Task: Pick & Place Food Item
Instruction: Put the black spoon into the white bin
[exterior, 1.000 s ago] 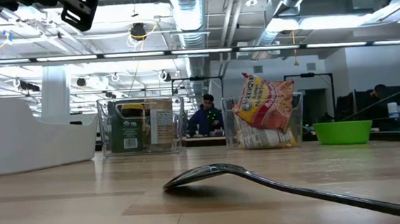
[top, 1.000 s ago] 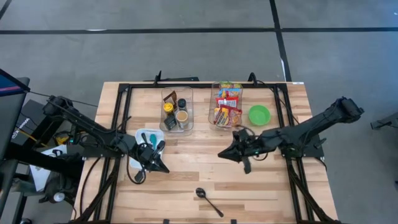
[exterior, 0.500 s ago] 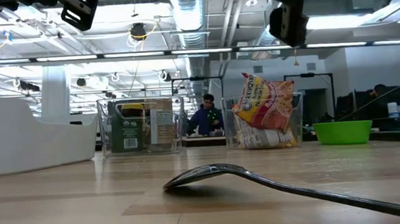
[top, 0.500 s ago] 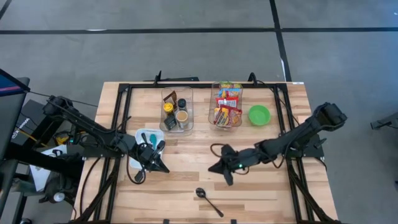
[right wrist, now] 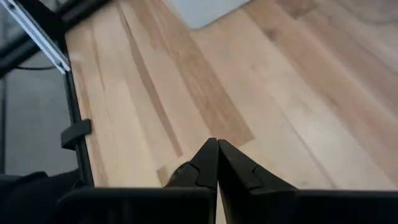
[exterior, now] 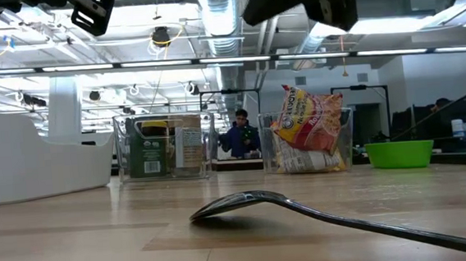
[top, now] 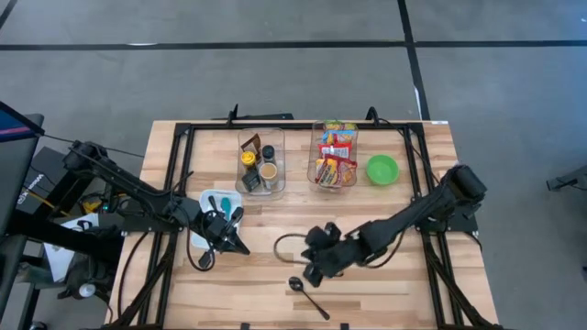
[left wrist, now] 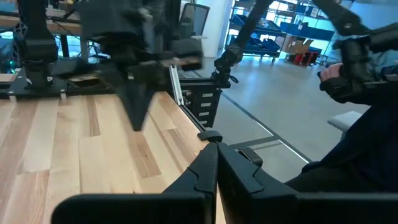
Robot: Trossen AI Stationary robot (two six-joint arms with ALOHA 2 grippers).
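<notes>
Two clear bins (top: 260,161) (one spoon (top: 307,295), one green bowl (top: 382,169))

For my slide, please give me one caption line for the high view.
Right end effector, shut, comes down over the table near the spoon; left end effector waits by the white tray.

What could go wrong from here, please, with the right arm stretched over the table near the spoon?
1. The right gripper is shut and is in the air well above the spoon; if it goes lower it may knock the spoon rather than grasp it.
2. The snack packets lie in the clear bin far behind that arm, so a grasp there needs a long reach back, possibly past the green bowl.
</notes>
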